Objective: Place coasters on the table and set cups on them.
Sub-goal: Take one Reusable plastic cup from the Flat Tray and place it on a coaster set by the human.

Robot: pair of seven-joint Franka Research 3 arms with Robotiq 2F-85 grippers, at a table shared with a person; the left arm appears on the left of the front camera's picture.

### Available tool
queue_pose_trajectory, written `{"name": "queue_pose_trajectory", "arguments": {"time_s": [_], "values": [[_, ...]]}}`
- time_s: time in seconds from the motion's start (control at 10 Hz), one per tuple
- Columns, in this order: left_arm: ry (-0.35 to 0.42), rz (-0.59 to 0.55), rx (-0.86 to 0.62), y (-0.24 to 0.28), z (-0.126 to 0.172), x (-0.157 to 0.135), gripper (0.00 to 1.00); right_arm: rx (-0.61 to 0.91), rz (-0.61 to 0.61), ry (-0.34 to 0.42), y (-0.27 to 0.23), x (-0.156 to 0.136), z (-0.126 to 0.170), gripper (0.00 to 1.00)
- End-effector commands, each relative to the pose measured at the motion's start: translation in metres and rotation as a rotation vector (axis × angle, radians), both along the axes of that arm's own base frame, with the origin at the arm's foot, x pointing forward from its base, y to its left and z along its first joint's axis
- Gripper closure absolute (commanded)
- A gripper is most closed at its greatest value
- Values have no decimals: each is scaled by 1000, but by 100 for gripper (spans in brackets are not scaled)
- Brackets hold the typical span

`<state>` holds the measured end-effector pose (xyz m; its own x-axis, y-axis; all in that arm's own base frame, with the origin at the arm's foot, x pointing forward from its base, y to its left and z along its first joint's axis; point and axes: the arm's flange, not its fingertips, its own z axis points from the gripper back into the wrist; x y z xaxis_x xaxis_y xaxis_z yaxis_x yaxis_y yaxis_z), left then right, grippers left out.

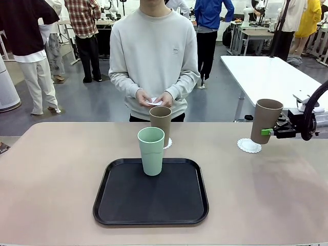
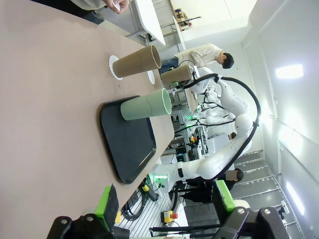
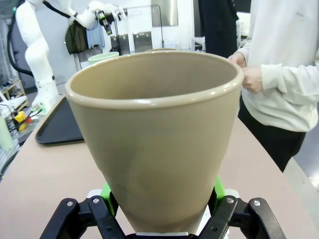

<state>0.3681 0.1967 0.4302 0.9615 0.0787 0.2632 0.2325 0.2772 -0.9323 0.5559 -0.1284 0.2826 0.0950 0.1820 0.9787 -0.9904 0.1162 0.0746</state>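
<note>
the right gripper point(image 3: 162, 193) is clamped on a tall tapered tan matte cup point(image 3: 154, 129), its green pads point(image 3: 218, 187) pressed against the lower wall on both sides. in the right wrist view the cup's base is cut off by the lower edge. from the front, the far finger is hidden behind the cup. the cup hangs upright at the right side of the beige table point(image 1: 51, 169), its base just over a round white lacy paper coaster point(image 1: 249, 146). whether it touches the coaster cannot be made out.

the left gripper point(image 2: 165, 201) stands wide open with nothing between its fingers.

a second tan cup point(image 1: 160, 119) stands on another white coaster point(image 1: 167, 143), which is mostly hidden behind a mint green cup point(image 1: 151, 151). that cup stands upright at the far edge of a black tray point(image 1: 151, 205). across the table, a person's hands point(image 1: 165, 98) hold a small white paper piece point(image 1: 154, 101), largely covered by the fingers.
</note>
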Motion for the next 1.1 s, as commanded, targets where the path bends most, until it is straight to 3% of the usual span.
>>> {"name": "queue_pose_trajectory", "arguments": {"time_s": [0.0,0.4,1.0], "values": [[-7,0,-5,1,2,-1,0,51,-28,-30,16,-1,-7,18],[-7,0,-5,1,2,-1,0,69,-27,3,34,7,-18,18],[-7,0,-5,1,2,-1,0,12,-44,-52,22,14,-30,18]]}}
